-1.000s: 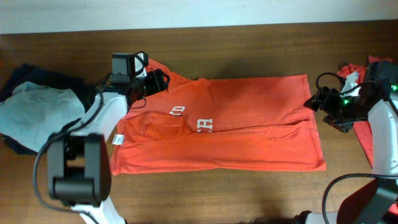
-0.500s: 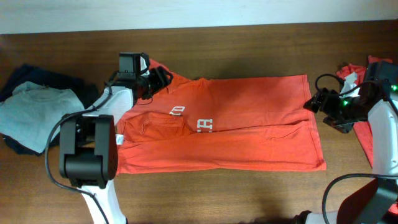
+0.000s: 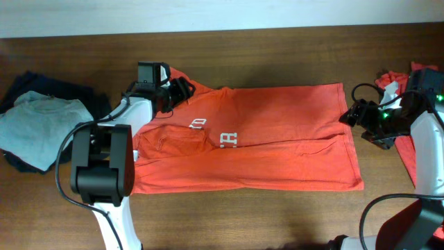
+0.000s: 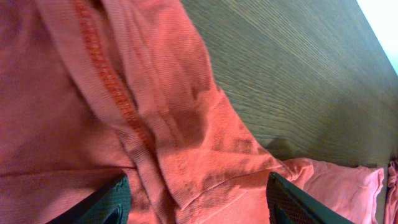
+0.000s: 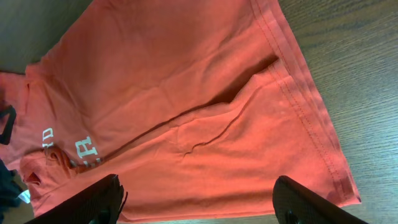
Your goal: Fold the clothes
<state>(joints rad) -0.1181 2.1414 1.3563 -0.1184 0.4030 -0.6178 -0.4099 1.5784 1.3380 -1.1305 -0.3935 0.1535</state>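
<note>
The orange-red T-shirt [image 3: 263, 139] lies spread flat across the middle of the table, its white lettering [image 3: 227, 139] facing up. The lower half is creased along a long fold. My left gripper [image 3: 177, 90] is low over the shirt's upper left corner. In the left wrist view it [image 4: 199, 208] is open, and its fingers [image 4: 112, 202] straddle a bunched ridge of sleeve fabric [image 4: 186, 143]. My right gripper [image 3: 350, 114] hangs just off the shirt's right edge. In the right wrist view it [image 5: 202, 205] is open above the shirt [image 5: 186, 93], holding nothing.
A pale grey-blue tee [image 3: 38, 125] rests on dark navy garments [image 3: 48, 87] at the left edge of the table. Another red cloth [image 3: 394, 78] lies at the far right behind my right arm. Bare wood table [image 3: 277, 55] runs along the back.
My left gripper has slid slightly right along the shirt's upper left corner, and the left arm has swung in behind it. The right arm and the shirt have not moved.
</note>
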